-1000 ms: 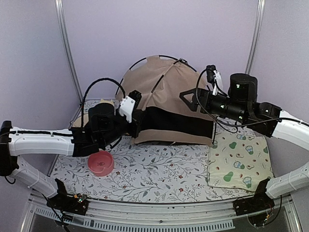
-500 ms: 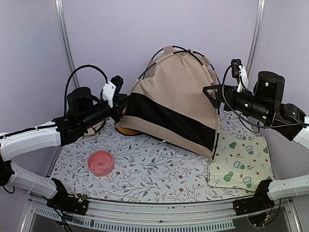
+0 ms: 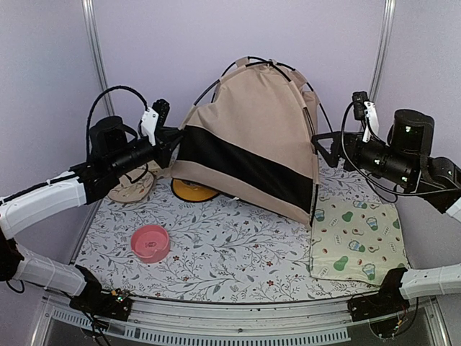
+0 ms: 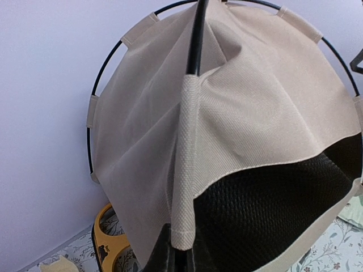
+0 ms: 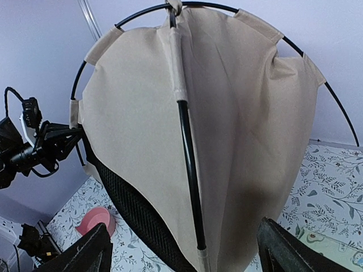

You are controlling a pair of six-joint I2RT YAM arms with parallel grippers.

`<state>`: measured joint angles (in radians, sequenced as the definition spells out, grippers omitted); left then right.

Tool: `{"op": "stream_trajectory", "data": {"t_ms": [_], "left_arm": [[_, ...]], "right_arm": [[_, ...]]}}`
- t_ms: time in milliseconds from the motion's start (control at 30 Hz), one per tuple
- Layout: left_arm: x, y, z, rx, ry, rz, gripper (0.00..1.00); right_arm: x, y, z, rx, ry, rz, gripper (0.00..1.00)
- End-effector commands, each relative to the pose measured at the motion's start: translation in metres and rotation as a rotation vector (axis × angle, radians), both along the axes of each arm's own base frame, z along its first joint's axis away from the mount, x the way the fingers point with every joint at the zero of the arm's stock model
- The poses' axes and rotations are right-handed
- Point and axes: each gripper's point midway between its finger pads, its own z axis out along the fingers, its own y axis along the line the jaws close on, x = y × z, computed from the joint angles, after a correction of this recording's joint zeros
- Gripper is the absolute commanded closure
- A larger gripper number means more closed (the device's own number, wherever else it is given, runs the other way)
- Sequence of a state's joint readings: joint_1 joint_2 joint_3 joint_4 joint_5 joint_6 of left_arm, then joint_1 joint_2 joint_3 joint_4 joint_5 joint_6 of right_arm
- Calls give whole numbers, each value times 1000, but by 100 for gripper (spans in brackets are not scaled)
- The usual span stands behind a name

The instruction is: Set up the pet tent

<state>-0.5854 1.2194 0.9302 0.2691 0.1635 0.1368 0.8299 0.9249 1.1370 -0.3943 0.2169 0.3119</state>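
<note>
Bracing the pet tent [image 3: 252, 122] from both flanks looks like the purpose of this pose: the left claw [image 3: 167, 137] is up against the left corner and the right claw [image 3: 325, 148] sits by the right edge, so the sprung frame can be steadied from two sides. The tent is held up by the left claw over the back of the worktop [image 3: 230, 252], near the middle, and appears to lean toward the rear wall rather than sit square on its base.

The right wrist view shows the right claw's fingers [image 5: 85, 249] spread wide, with the foot of a black pole [image 5: 190, 164] between them and not pinched. The left claw is clamped, its fingers shut beside the dark fabric.

The tan cloth is domed, hung by small loops on thin black hoops, with one pole running through a woven sleeve [image 4: 184, 164]. A black mesh band [image 3: 245, 169] crosses the front. A yellow feeder [image 3: 193, 191] pokes out under its left edge, and a cream mat [image 3: 358, 241] lies just beside its right corner.
</note>
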Motion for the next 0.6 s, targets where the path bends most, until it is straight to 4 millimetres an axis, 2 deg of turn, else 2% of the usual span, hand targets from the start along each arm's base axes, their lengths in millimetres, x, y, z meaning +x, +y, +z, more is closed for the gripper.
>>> {"op": "stream_trajectory", "data": {"t_ms": [0,167,567], "left_arm": [[6,8,44,-88,-80,-8,100],[11,9,46,-87,-76,-11,100],[12,12,52,-90,-82,-16,100]], "right_arm": [[0,0,-16,-67,35,9,11],[7,5,-41,-129,90,0,17],[26,-9,-60,-194,106,-93,30]]}}
